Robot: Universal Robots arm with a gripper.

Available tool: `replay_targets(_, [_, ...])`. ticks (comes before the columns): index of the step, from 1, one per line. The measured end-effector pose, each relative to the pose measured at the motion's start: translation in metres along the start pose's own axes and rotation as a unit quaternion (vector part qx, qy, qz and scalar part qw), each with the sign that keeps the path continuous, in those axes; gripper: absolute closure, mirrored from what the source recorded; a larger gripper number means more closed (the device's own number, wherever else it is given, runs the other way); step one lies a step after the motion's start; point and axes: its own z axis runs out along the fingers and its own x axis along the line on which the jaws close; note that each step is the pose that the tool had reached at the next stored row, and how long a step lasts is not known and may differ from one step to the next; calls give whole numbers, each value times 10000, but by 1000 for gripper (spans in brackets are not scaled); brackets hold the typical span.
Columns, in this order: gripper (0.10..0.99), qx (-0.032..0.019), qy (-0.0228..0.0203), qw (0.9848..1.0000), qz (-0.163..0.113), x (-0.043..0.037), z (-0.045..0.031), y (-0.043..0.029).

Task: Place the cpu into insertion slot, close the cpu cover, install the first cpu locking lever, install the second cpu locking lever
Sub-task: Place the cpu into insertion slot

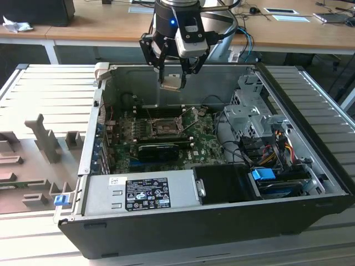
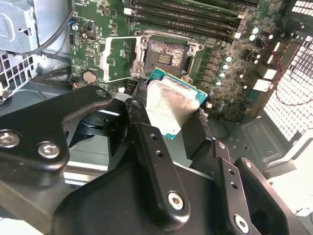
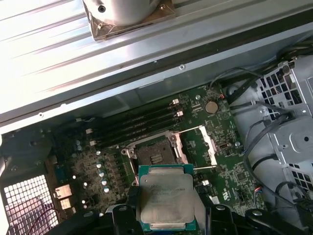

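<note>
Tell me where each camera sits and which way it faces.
Exterior view: off the arm, raised, looking down into the open case; the gripper shows, holding the cpu.
First wrist view: on the wrist, looking past the held cpu at the insertion slot; gripper parts show.
Second wrist view: on the wrist, likewise; black gripper links in front.
Shared: both wrist views show the open cpu cover.
</note>
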Motion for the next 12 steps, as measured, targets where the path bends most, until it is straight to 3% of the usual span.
replay_targets(12, [561,-6,-28,9995,318,0,1,0])
